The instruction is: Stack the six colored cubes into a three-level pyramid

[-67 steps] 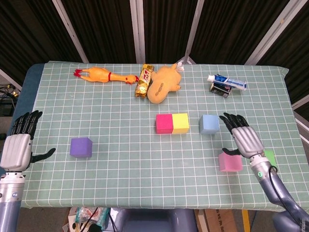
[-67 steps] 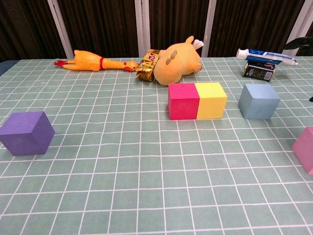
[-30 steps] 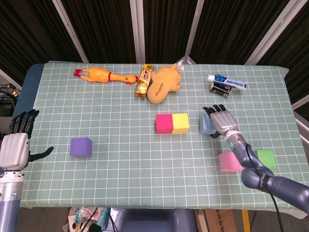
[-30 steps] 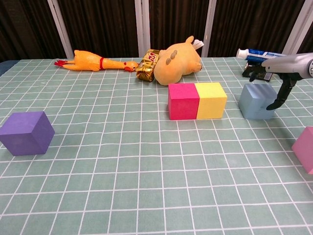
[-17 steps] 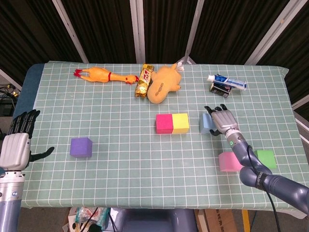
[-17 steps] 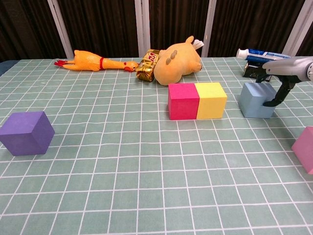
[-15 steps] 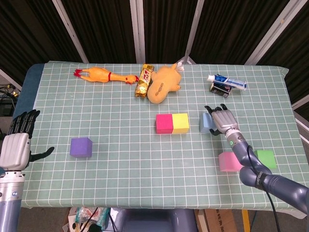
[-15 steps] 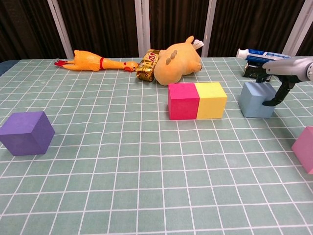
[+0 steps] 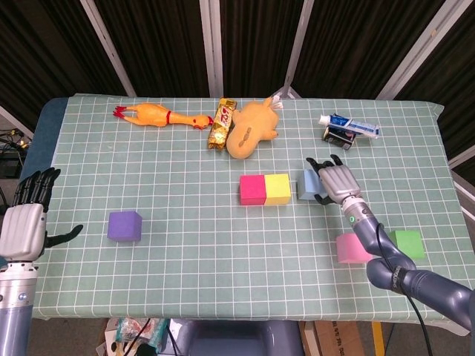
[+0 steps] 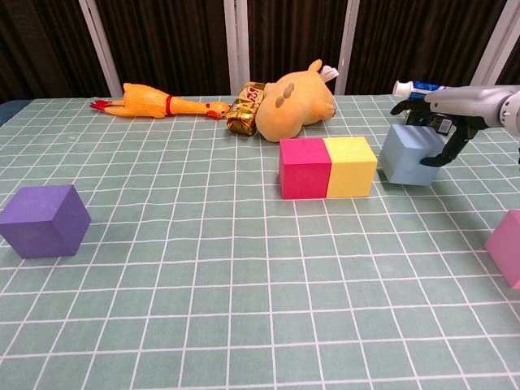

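The right hand [image 9: 335, 180] pinches the blue cube [image 10: 410, 153], which looks light, stiff foam, best gripped across opposite faces.

left hand [image 9: 26, 222]: silver back, black fingers | right hand [image 9: 335, 180]: same, grey arm

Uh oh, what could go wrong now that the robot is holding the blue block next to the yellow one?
The right hand grips the blue cube mostly from its right side, so it might slip or tip. Setting it down close to the yellow cube could bump that one and the pink-red cube touching it, spoiling the row. Also, the toothpaste tube lies just behind the hand, so an arm swing could knock it.
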`<state>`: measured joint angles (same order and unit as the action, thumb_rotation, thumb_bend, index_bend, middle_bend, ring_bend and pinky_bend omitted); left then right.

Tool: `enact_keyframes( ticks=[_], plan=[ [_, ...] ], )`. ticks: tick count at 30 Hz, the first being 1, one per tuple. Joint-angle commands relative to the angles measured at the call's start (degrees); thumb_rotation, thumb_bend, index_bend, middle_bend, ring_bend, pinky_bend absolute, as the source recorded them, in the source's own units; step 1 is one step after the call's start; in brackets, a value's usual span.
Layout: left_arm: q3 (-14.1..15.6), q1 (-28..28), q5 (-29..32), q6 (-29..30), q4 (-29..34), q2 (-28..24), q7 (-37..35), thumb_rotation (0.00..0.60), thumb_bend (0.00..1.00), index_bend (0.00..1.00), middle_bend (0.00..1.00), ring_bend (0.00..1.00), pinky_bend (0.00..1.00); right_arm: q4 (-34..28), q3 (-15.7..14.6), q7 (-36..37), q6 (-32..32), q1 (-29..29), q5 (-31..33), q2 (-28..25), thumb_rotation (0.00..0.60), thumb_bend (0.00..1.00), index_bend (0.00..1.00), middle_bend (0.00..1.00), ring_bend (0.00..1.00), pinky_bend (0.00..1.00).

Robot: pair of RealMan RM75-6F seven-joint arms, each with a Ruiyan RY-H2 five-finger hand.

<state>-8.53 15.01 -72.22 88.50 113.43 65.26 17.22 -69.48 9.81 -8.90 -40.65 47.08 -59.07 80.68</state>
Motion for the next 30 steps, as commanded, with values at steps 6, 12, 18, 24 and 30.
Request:
enact_keyframes(
  ticks=[6, 12, 18, 24, 30],
  plan=[
    [-0.3, -0.18, 0.3, -0.44, -0.1, 0.18, 0.34, 0.6, 0.1, 0.0, 0.04, 0.0, 0.03, 3.08, -0.91, 3.31, -1.7, 0.0, -7.04, 1.8, 0.6, 0.4, 0.0, 0.36, 0.2, 0.01],
    [-0.82, -0.3, 0.62, -0.66, -0.18, 0.26, 0.27, 0.6, 0.1, 0.0, 0.04, 0.0, 0.03, 5.46, -1.93, 4.8, -3.78, 0.05, -11.87, 3.29, 0.6, 0.39, 0.0, 0.36, 0.2, 0.01],
    [-1.11, -0.52, 0.61, -0.96, -0.36, 0.06, -0.28, 0.6, 0.1, 0.0, 0.04, 0.0, 0.03, 6.86, -2.29, 5.43, -4.25, 0.06, -13.48, 4.36, 0.6, 0.39, 0.0, 0.36, 0.2, 0.01],
    [-1.22, -0.57, 0.69, -1.53, -0.38, -0.02, -0.44, 0.6, 0.1, 0.0, 0.04, 0.0, 0.03, 6.41, -2.22, 3.95, -3.68, 0.15, -12.99, 4.44, 0.6, 0.39, 0.0, 0.36, 0.2, 0.01],
    [-1.29, -0.74, 0.55, -1.8, -0.41, -0.13, -0.7, 0.6, 0.1, 0.0, 0.04, 0.0, 0.03, 5.28, -1.92, 1.17, -3.29, 0.35, -11.8, 4.26, 0.6, 0.39, 0.0, 0.36, 0.2, 0.02]
  ],
)
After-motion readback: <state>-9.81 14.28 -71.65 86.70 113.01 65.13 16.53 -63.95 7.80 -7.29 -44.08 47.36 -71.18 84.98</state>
